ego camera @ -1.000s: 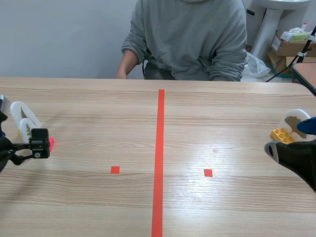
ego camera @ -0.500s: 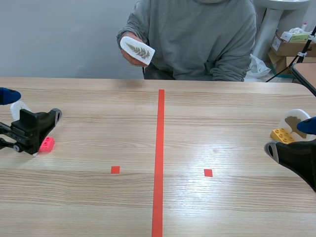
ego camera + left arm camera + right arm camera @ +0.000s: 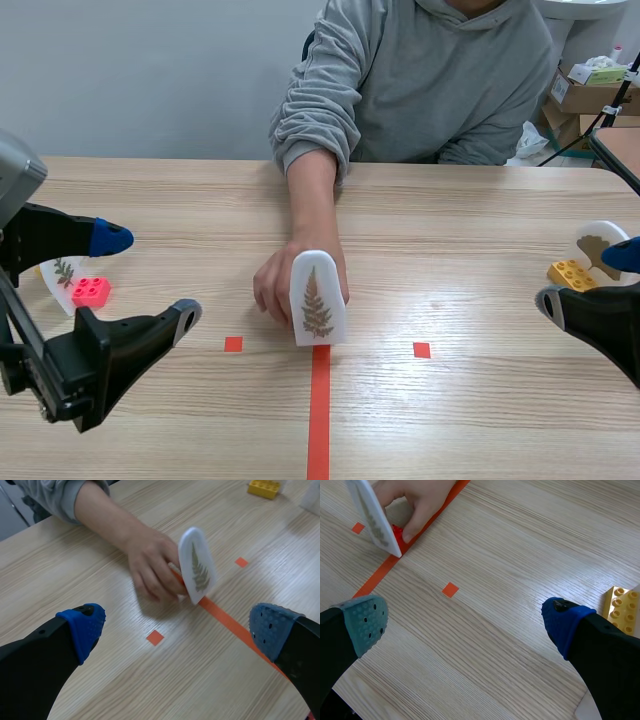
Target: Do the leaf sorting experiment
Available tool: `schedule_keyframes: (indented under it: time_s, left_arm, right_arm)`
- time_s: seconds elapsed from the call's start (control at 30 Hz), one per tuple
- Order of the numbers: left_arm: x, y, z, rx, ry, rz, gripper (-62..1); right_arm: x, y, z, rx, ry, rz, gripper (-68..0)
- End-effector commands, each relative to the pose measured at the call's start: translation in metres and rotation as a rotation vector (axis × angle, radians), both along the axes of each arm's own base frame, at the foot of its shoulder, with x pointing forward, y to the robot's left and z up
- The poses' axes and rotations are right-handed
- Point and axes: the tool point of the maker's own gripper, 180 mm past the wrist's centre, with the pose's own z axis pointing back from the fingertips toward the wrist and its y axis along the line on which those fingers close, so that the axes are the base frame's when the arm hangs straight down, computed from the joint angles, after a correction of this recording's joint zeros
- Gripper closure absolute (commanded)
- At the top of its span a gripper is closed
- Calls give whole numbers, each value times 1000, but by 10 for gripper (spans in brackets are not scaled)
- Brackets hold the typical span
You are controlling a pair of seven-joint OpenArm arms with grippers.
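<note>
While a person's hand [image 3: 285, 282] holds it from behind, the white fern card [image 3: 318, 300] stands upright on the orange-red centre tape line [image 3: 318, 420]. Its long axis is vertical and its printed leaf faces the robot. The left gripper [image 3: 148, 277] hangs raised over its own half of the table, blue-padded fingers spread wide with nothing between them; in its wrist view the card lies ahead, in line with the gap. The right gripper [image 3: 585, 278], likewise agape and empty, sits raised at the table's far right, with the card well off toward its grey-green finger. Of the two, the left looks the nearer. A second fern card [image 3: 60, 272] stands beside a pink brick [image 3: 90, 291] on the left, and a brown-leaf card [image 3: 598, 245] stands by a yellow brick [image 3: 570, 273] on the right, so the new leaf seems bound leftward. The hand covers the card's back and one edge, and any grasp would likely wait for it to let go.
</note>
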Motion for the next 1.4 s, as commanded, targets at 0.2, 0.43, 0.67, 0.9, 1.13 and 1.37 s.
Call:
schedule_keyframes:
  time_s: [0.2, 0.43, 0.67, 0.9, 1.13, 1.37]
  left_arm:
    - [-20, -15, 4, -48, 29, -62, -618]
    - [-23, -16, 3, -56, 35, -65, -617]
    - [-22, -15, 3, -55, 30, -60, -617]
    - [-21, -14, 3, -57, 28, -49, -617]
    - [-20, -14, 4, -62, 29, -48, -617]
    - [-20, -14, 4, -62, 29, -48, -617]
  right_arm:
    - [3, 0, 10, 7, -32, 8, -638]
    - [3, 0, 10, 7, -32, 8, -638]
    - [3, 0, 10, 7, -32, 8, -638]
    - [3, 0, 10, 7, -32, 8, -638]
    - [3, 0, 10, 7, -32, 8, -638]
    - [3, 0, 10, 7, -32, 8, -638]
